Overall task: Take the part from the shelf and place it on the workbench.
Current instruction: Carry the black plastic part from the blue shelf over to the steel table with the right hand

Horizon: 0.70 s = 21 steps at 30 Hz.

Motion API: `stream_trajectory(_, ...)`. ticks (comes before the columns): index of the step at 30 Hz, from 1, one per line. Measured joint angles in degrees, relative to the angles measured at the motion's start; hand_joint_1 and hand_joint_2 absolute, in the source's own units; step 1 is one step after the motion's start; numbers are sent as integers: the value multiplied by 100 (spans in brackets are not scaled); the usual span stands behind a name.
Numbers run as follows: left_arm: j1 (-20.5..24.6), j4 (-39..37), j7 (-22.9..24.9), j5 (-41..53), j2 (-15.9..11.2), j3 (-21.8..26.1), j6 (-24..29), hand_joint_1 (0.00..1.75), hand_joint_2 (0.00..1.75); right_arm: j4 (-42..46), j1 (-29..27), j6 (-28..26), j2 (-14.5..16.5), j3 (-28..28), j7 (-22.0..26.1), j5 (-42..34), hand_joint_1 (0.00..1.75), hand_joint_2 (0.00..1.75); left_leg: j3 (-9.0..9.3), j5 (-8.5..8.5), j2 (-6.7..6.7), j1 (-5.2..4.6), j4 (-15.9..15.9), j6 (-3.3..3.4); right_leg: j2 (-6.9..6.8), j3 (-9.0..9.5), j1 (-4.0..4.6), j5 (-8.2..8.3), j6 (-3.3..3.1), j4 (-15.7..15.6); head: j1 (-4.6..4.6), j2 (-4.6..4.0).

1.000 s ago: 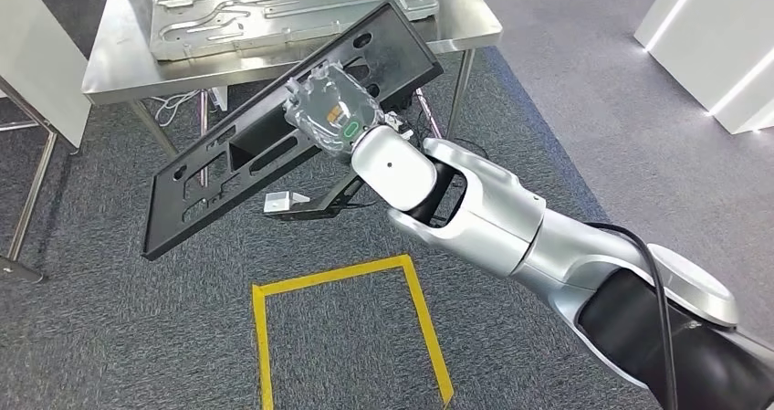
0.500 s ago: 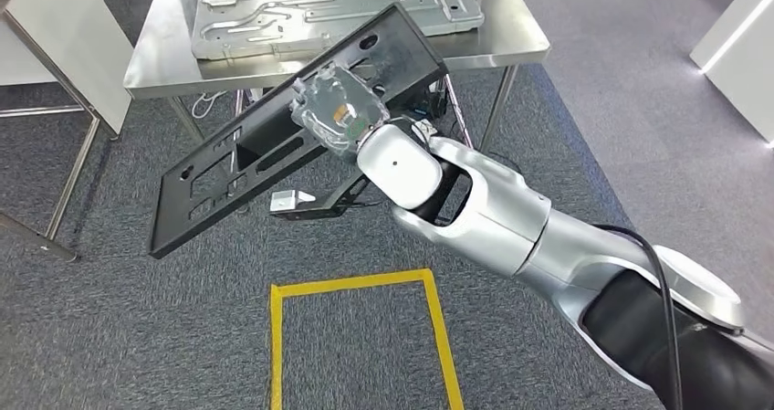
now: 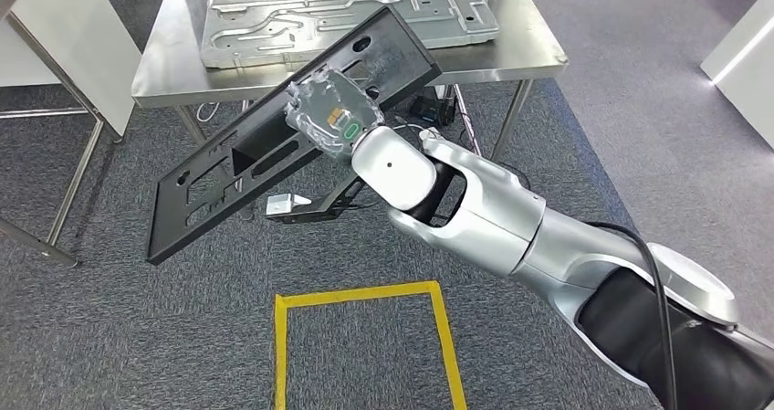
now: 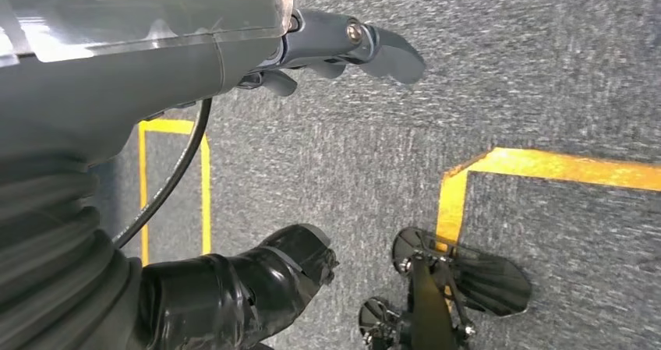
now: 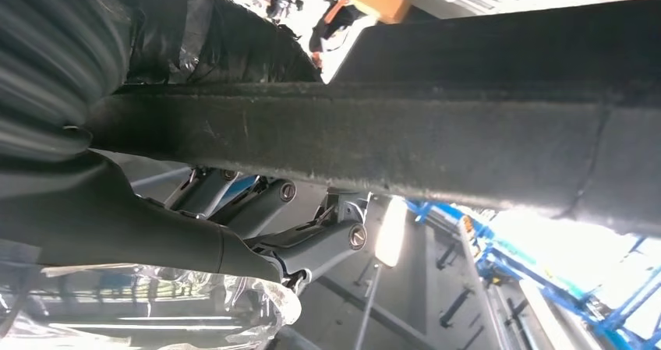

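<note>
At the far left of the head view a white panel (image 3: 64,40) stands by grey metal legs on the grey carpet (image 3: 137,337). To its right, the steel desk (image 3: 534,49) carries a long silver stamped-metal plate (image 3: 274,22) with ribs and cut-outs, lying flat across the desk's top.

In front of the desk, the black part (image 3: 210,186) hangs in the air above the carpet, tilted so that its left end sits low and its right end rises up to overlap the desk's front edge. It is a long, flat, rectangular frame of matte black, with a raised rim, several oblong and rectangular slots cut through it, and a round hole near each end. A small white-and-black bracket (image 3: 290,203) shows just below its lower edge.

The right robot hand (image 3: 330,118), wrapped in clear plastic, grasps the part near its middle, the silver arm reaching in from the lower right. In the right wrist view, the part's (image 5: 436,143) dark edge runs across the frame, with grey fingers (image 5: 312,245) curled beneath it.

On the carpet below, yellow tape (image 3: 360,293) marks out a rectangle.

In the left wrist view, the left robot hand (image 4: 312,50) hangs over the carpet, fingers loosely apart and holding nothing.
</note>
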State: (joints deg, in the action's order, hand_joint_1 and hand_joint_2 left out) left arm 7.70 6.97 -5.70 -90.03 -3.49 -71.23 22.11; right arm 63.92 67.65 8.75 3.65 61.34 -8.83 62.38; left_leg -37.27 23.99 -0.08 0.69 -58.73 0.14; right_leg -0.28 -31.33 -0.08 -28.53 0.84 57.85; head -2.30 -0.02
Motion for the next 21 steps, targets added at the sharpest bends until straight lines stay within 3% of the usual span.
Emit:
stream_trajectory(2, -6, 0, -8, 0, -1, -2, -8, 0, 175, 6, 12, -3, 0, 7, 0, 0, 175, 175, 92, 48, -10, 0, 30, 73, 0, -92, -5, -154, 45, 264, 9, 0)
stream_trajectory(5, 2, 0, -14, -1, -6, -4, -14, 0, 175, -4, 36, -2, -3, 47, 0, 0, 175, 175, 199, 132, -27, -34, 38, 155, 11, -750, -2, -388, 39, 1311, 23, 0)
stream_trajectory(6, 7, 0, -15, -1, -9, -5, -15, 0, 175, -13, 31, -1, -7, 71, 0, 0, 175, 175, 236, 164, -40, -48, 35, 171, 14, -948, 1, -332, 22, 1512, 24, 0)
stream_trajectory(7, 8, 0, -16, -2, -12, -6, -16, 0, 175, -23, 24, 0, -10, 97, 0, 0, 175, 175, 279, 201, -57, -60, 30, 180, 17, -1043, 6, -175, -3, 1504, 24, 0)
stream_trajectory(9, 3, 0, -17, -2, -15, -7, -20, 0, 175, -37, 19, -1, -15, 137, 0, 0, 175, 175, 379, 289, -87, -71, 20, 180, 24, -958, 36, 325, -79, 969, 24, 0)
stream_trajectory(11, 5, 0, -22, -2, -12, -8, -26, 0, 175, -41, 38, -2, -15, 158, 0, -1, 175, 175, 422, 357, -108, -81, 9, 154, 42, -753, 82, 612, -156, 408, 20, 0)
stream_trajectory(15, 5, 0, -31, -2, -10, -9, -35, 0, 175, -43, 63, -4, -6, 167, 0, -2, 175, 175, 428, 409, -118, -63, 47, 48, 50, -566, 96, 517, -216, 57, 43, 2)
stream_trajectory(17, -5, 0, -31, -1, -11, -9, -37, 0, 175, -42, 75, -5, -2, 167, 0, -2, 175, 175, 358, 534, -96, -66, -162, -7, 45, -447, 58, 507, -238, -55, 33, 1)
stream_trajectory(20, 5, 0, -25, 1, -14, -12, -38, 0, 175, -50, 84, -7, 2, 173, 0, -2, 175, 175, -212, 806, -74, -30, -1129, -88, 26, -316, 50, 445, -266, -104, 17, 0)
stream_trajectory(21, 5, 0, -19, 1, -15, -13, -38, 0, 175, -58, 76, -8, 3, 185, 0, -2, 175, 175, -382, 786, -68, -16, -1331, -115, 24, -282, 48, 411, -265, -99, 17, 0)
